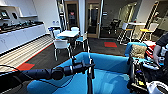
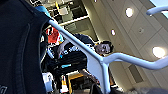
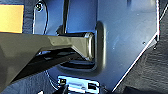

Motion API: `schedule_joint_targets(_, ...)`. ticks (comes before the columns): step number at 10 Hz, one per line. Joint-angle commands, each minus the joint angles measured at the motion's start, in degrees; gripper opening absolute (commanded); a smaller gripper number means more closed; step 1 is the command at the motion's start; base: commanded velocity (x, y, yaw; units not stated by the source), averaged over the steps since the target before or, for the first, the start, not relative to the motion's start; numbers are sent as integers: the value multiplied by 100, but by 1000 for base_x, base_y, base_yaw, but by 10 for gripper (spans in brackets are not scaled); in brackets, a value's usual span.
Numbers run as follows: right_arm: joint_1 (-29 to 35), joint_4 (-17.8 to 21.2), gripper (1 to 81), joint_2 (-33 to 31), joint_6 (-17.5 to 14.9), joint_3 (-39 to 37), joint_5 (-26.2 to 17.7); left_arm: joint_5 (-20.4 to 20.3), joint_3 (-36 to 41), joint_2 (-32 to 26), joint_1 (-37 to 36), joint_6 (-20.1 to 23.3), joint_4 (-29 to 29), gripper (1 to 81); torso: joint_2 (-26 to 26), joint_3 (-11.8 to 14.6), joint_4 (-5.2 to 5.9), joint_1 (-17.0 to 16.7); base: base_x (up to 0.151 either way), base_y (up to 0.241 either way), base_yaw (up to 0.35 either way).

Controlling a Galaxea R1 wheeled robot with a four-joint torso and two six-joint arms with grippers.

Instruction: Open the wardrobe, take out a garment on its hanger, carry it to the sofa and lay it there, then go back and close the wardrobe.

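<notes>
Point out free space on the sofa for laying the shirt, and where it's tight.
Free: the sofa seat, a bare blue stretch between the left arm and the right arm. Crowded: the sofa's right end, where a patterned cushion, red items and a person's hand cluster.

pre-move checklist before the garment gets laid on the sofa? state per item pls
1. Robot at the sofa: ok, blue seat directly ahead of the left arm.
2. Hanger with the garment on it: ok, black fabric over the white hanger in the left wrist view.
3. Left gripper hold on the hanger: cannot tell, fingers unclear.
4. Landing spot on the seat: ok, bare blue cushion ahead.
5. Person at the sofa's right end: not ok, close to the drop area.
6. Cushion: ok, off to the right.
</notes>
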Motion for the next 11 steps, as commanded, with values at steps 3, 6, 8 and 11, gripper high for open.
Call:
schedule_joint_targets(3, 271, -55, 811, 49, -15, 56, -373, 231, -1109, 398, -1711, -151, 26, 10, 0, 0, 0, 2, 0, 0, 0)
schedule_joint_targets(6, 342, -55, 811, 75, -15, 56, -373, 521, -1778, 680, -2062, -292, 35, 10, 0, 0, 0, 2, 0, 0, 0)
schedule_joint_targets(8, 377, -55, 811, 84, -15, 56, -373, 626, -2322, 1206, -2326, -407, 26, 10, 2, 0, 0, 2, 0, 0, 0)
schedule_joint_targets(11, 377, -47, 811, 84, -15, 47, -373, 706, -3149, 1971, -2651, -617, 35, 10, 2, -2, 0, 2, 0, 0, 0)
